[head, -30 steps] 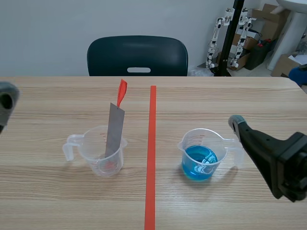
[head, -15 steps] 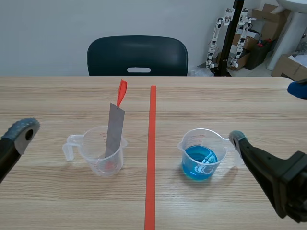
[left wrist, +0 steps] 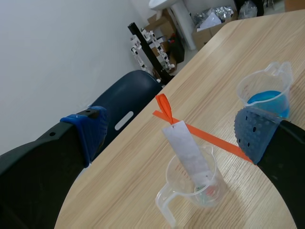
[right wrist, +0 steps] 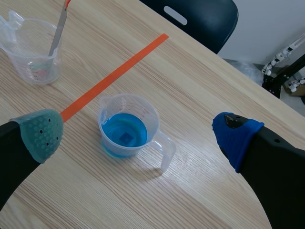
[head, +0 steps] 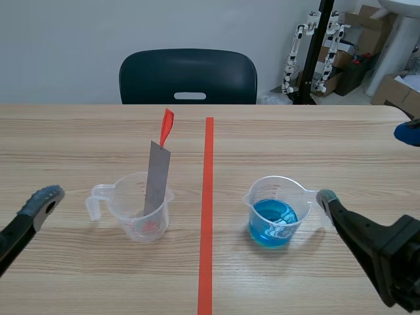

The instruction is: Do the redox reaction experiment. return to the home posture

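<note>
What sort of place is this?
Probably a robotics lab: white robot parts hang at the back, cardboard boxes sit beside them, and a measuring cup of blue liquid stands on the table.

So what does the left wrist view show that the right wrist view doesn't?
Only the left wrist view: the left arm's jaws, open, and the grey strip at full length with its orange-red tag, standing in the clear beaker. Only the right wrist view: the right arm's jaws, open, and a steep look down into the blue-liquid beaker. Both show the two beakers, the tape line, the dark chair and the wooden table.
</note>
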`<state>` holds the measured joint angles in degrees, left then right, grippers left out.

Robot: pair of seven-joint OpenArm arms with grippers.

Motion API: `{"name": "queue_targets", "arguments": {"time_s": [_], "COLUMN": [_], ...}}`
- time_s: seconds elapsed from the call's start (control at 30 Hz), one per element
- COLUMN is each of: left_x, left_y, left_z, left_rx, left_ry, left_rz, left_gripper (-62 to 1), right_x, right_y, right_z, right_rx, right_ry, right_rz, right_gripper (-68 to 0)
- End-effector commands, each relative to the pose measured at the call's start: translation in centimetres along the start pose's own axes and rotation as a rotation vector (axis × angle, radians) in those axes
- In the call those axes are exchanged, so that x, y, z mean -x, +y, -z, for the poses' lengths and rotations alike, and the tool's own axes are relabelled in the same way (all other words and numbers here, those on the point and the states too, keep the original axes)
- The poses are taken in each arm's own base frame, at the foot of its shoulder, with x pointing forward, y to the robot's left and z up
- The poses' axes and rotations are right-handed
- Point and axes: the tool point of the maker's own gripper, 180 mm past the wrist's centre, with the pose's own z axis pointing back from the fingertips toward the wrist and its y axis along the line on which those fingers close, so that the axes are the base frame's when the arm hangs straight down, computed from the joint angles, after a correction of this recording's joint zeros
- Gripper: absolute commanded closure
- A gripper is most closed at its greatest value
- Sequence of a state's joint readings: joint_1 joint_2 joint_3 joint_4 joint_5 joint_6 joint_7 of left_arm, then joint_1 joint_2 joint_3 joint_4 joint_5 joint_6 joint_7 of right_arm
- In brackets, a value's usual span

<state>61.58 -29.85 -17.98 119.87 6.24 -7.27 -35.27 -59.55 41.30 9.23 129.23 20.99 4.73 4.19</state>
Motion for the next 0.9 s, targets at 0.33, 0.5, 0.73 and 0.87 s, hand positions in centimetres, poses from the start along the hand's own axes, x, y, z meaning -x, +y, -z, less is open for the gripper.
{"name": "queue_targets", "arguments": {"time_s": [0.33,0.5,0.73,0.87], "left_x": [-0.61,-0.61,-0.61,-0.61], "left_y": [0.06,0.06,0.06,0.06], "left_z": [0.09,0.09,0.09,0.09], "left_rx": [-0.008,-0.008,-0.008,-0.008], "left_ry": [-0.025,-0.025,-0.025,-0.025], "left_rz": [-0.007,-0.007,-0.007,-0.007], "left_gripper": [-55.0,-55.0,-55.0,-55.0], "right_x": [-1.52,-1.52,-1.52,-1.52], "right_y": [-0.58,-0.58,-0.57,-0.57], "right_z": [0.43,0.43,0.43,0.43], "right_rx": [0.016,0.016,0.016,0.016], "right_ry": [-0.060,-0.060,-0.060,-0.060], "right_rz": [-0.016,-0.016,-0.016,-0.016], "right_gripper": [-67.9,-67.9,-67.9,-67.9]}}
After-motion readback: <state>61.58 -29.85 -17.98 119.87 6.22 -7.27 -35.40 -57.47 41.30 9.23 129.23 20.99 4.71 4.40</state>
